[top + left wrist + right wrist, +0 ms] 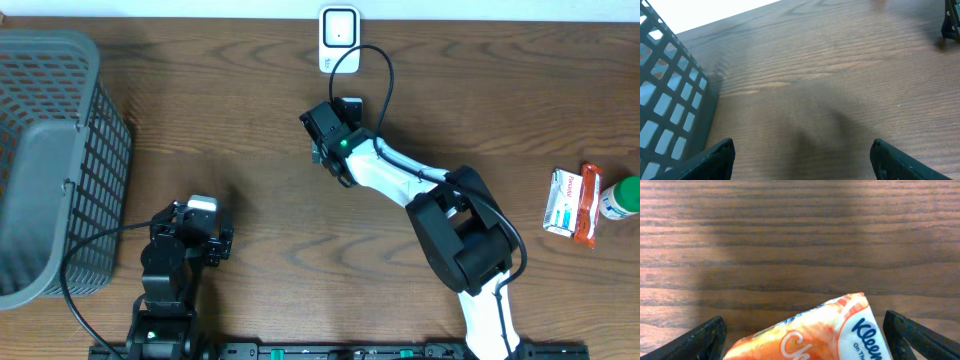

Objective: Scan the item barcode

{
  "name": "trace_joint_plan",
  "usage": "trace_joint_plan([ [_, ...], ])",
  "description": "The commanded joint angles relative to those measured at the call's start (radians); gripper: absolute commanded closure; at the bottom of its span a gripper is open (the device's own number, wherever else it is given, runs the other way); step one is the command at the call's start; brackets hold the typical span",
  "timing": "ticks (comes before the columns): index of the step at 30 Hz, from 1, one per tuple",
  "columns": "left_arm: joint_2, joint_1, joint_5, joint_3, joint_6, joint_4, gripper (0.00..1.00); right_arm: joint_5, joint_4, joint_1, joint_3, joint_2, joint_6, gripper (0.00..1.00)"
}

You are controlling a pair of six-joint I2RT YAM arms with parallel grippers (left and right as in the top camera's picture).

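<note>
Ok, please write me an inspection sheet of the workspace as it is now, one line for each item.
Surface: brown wooden table, no spill seen.
Job's things: white scanner at the far edge; orange Kleenex pack between the jaws of the right gripper.
Clutter: grey basket on the left; white pack, red-orange packet and green-capped bottle on the right.
Grippers: left gripper open, holding nothing; right gripper open.
Cables: black cable loops beside the scanner.
Surroundings: only a pale strip beyond the far edge.
</note>
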Motion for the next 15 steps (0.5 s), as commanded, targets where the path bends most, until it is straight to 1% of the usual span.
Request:
trace_joint_plan([
  [1, -0.005, -0.003, -0.009, 0.002, -0.009, 0.003, 0.13, -0.238, -0.073, 0.011, -0.291, 0.298, -0.080, 0.01],
  [10, -0.005, -0.003, -0.009, 0.001, -0.009, 0.003, 0.13, -0.239, 0.192, 0.021, -0.496, 0.298, -0.080, 0.01],
  [12, -0.005, -0.003, -0.009, 0.002, -0.009, 0.003, 0.13, -0.239, 0.285, 0.019, -0.552, 0.298, -0.080, 0.01],
  [15, -0.005, -0.003, -0.009, 0.001, -0.009, 0.003, 0.13, -0.238, 0.328, 0.020, -0.586, 0.298, -0.080, 0.01],
])
